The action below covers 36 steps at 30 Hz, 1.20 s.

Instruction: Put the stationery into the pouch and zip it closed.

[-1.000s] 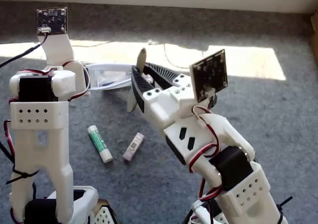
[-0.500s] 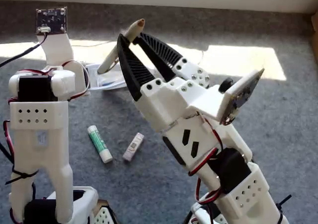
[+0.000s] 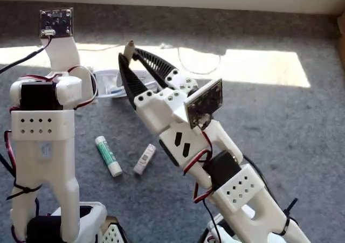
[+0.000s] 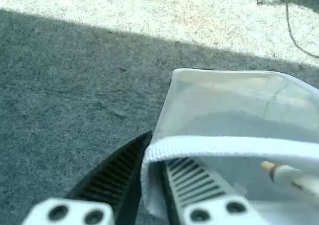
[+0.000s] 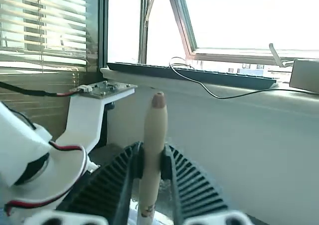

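A white mesh pouch lies on the grey carpet with its mouth held up. My left gripper is shut on the pouch's woven rim. In the high view the pouch shows behind the left arm. My right gripper is shut on a beige pen, just above and beside the pouch. In the right wrist view the pen stands upright between the black fingers. One end of a pen shows at the pouch mouth. A green-and-white glue stick and a small white eraser lie on the carpet nearer the arm bases.
The left arm's white body stands close beside the glue stick. A thin cable runs over the sunlit strip of carpet behind the pouch. Open carpet lies to the right of the right arm.
The right arm lifted the pen high, then swung it left and partway down, still above the pouch. The left arm, glue stick and eraser stayed put.
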Motion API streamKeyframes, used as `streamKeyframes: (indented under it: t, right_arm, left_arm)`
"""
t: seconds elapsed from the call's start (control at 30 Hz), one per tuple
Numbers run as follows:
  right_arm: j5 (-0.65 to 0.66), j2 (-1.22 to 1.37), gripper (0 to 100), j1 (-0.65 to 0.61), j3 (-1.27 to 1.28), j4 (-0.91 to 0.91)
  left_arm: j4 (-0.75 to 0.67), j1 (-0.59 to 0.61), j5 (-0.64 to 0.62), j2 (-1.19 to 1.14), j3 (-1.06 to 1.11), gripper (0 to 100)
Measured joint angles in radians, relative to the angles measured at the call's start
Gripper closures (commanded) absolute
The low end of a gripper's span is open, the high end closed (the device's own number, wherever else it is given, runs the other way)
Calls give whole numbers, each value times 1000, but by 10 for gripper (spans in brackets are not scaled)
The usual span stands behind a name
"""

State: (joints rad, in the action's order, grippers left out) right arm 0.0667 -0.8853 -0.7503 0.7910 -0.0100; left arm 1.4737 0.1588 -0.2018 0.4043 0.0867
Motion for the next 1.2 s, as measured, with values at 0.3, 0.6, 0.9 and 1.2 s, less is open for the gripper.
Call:
streamKeyframes:
  t: [0.3, 0.6, 0.9, 1.2]
  right_arm:
    - [0, 2, 988, 0, 34, -2]
    - [0, 2, 861, 0, 34, 83]
    - [-71, 2, 839, 0, -2, 293]
    - [-204, -3, 839, 0, -180, 717]
  left_arm:
    - [0, 0, 0, 0, 0, 994]
    - [0, 0, 0, 0, 0, 994]
    - [0, 0, 0, 0, 0, 994]
    - [0, 0, 0, 0, 0, 994]
